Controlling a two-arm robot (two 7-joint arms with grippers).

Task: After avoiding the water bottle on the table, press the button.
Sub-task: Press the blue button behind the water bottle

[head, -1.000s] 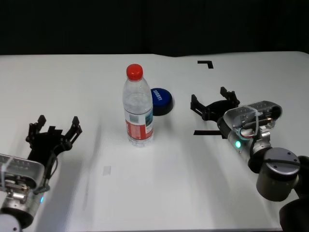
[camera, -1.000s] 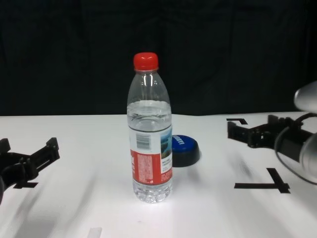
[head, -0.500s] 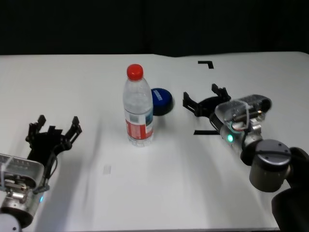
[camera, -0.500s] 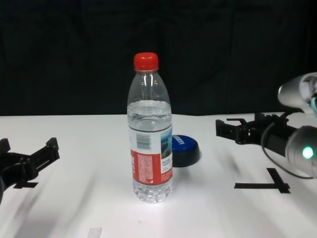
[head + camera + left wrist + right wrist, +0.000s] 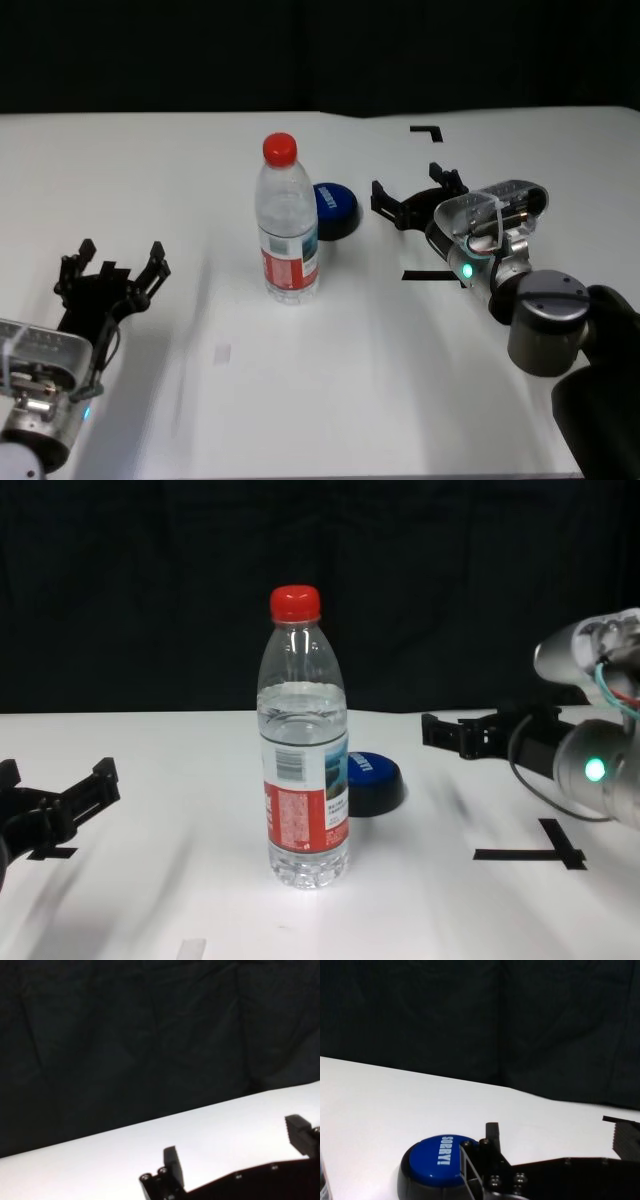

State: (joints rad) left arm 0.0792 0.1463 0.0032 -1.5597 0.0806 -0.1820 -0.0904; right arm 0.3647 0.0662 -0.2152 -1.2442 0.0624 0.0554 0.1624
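Observation:
The water bottle (image 5: 288, 225) stands upright on the table (image 5: 300, 390), clear with a red cap and a red-and-white label. Just behind it and to its right sits the button (image 5: 333, 208), a low blue dome with white lettering on a dark base. My right gripper (image 5: 408, 186) is open, hovering right of the button and well clear of the bottle. In the right wrist view the button (image 5: 440, 1160) lies close in front of one of the fingers (image 5: 492, 1135). My left gripper (image 5: 113, 260) is open and rests at the near left, holding nothing.
Black tape marks lie on the table: a corner mark (image 5: 428, 131) at the far right and a cross (image 5: 530, 855) under my right arm. A small pale tag (image 5: 222, 351) lies near the front. A dark curtain backs the table.
My right gripper has moved left toward the button, staying open and clear of the bottle. The bottle, the button and my left arm have not moved.

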